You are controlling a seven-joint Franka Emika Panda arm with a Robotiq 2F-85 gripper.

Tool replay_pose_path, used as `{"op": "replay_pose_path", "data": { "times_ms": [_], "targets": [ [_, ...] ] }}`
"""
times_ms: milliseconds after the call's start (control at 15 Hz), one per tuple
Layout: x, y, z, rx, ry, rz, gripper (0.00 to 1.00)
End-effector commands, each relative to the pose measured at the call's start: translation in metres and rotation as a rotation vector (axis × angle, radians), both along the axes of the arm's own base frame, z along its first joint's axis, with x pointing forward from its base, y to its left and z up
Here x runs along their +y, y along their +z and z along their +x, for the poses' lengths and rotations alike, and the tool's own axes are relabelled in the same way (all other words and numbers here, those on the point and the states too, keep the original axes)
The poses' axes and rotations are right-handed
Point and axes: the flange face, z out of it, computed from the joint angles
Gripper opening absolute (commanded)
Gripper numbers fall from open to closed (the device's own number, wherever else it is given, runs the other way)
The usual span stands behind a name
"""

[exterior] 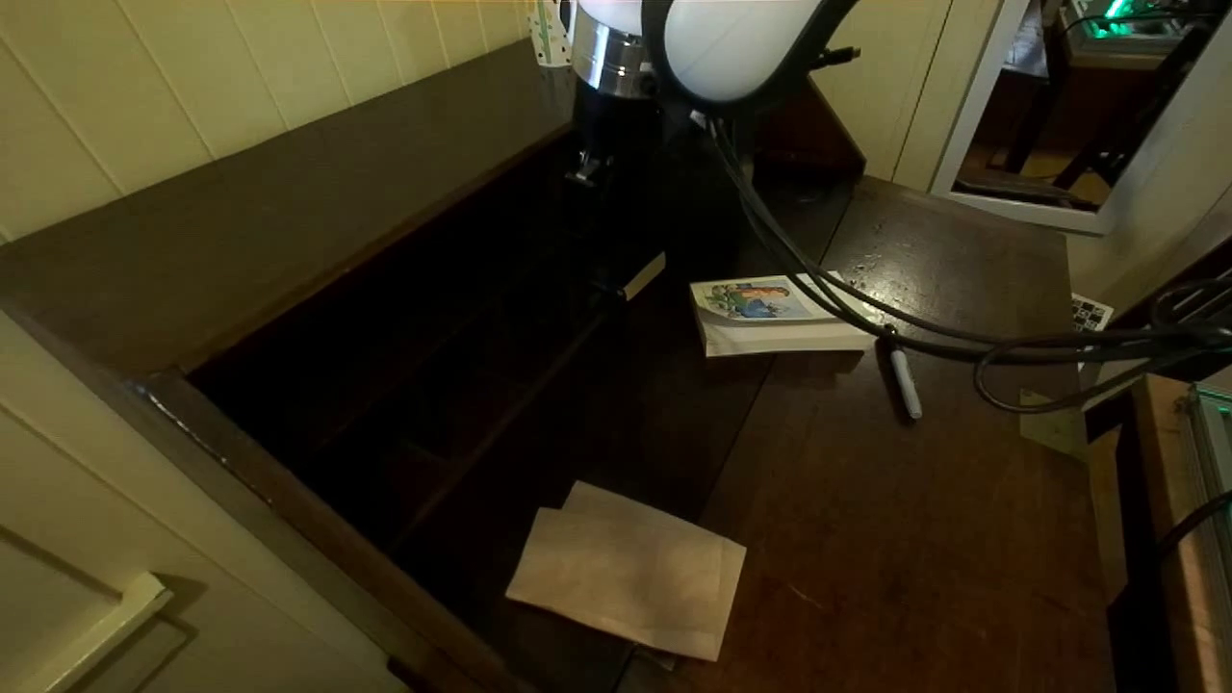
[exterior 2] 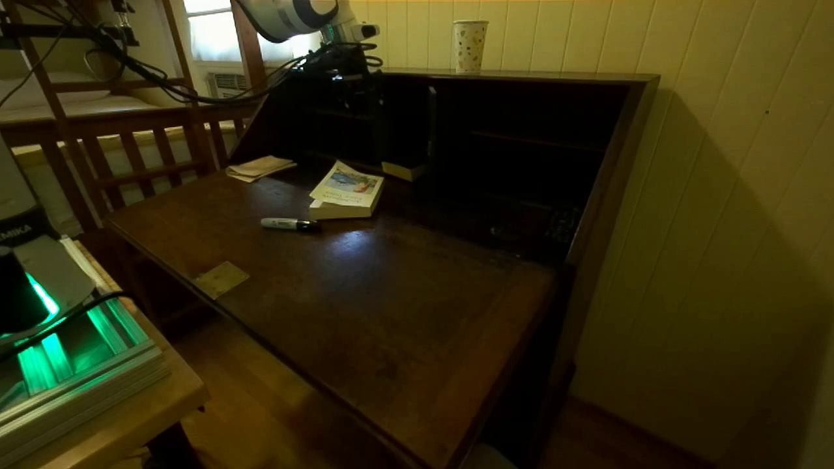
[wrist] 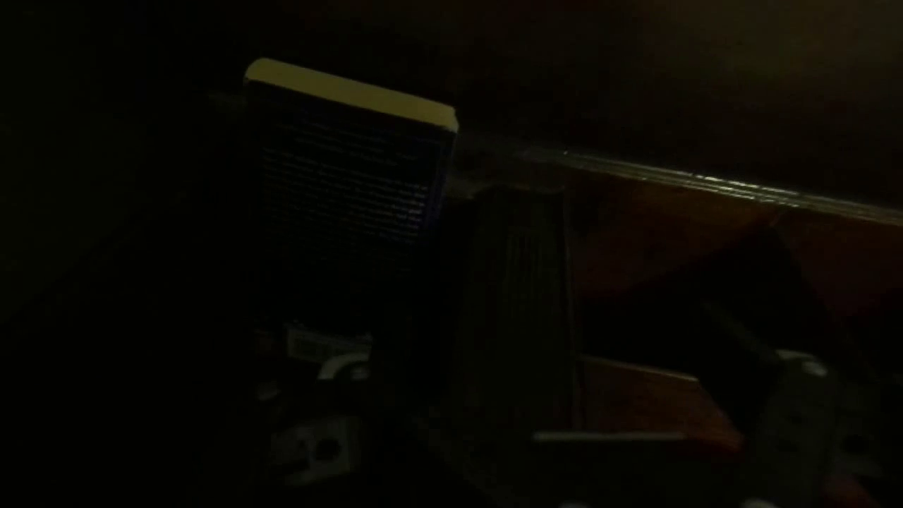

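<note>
My gripper stands open, its fingers wide apart along the lower part of the very dark wrist view. Just beyond it lies a dark book with pale lettering on its cover and a cream page edge. That cream edge also shows in both exterior views, book and book, jutting from the desk's cubbyholes. A dim upright panel appears between the fingers; whether they touch it I cannot tell. In an exterior view the gripper hangs in shadow before the cubbyholes. No held object is visible.
On the dark desk lie a paperback with an illustrated cover, a grey marker and folded brown paper. A spotted cup stands on the top shelf. Black cables hang across the desk.
</note>
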Motion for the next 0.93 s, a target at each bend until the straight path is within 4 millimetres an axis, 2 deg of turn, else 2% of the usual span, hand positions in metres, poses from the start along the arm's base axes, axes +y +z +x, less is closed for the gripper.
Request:
{"op": "replay_pose_path", "data": {
  "times_ms": [0,267,400,733,867],
  "targets": [
    [0.006,0.014,-0.029,0.048,-0.061,-0.02,1.0],
    [-0.004,0.02,-0.057,0.09,-0.153,-0.038,1.0],
    [-0.017,0.017,-0.07,0.1,-0.222,-0.05,1.0],
    [-0.052,-0.008,-0.094,0.1,-0.398,-0.107,1.0],
    [-0.059,-0.018,-0.1,0.085,-0.417,-0.12,1.0]
  ]
}}
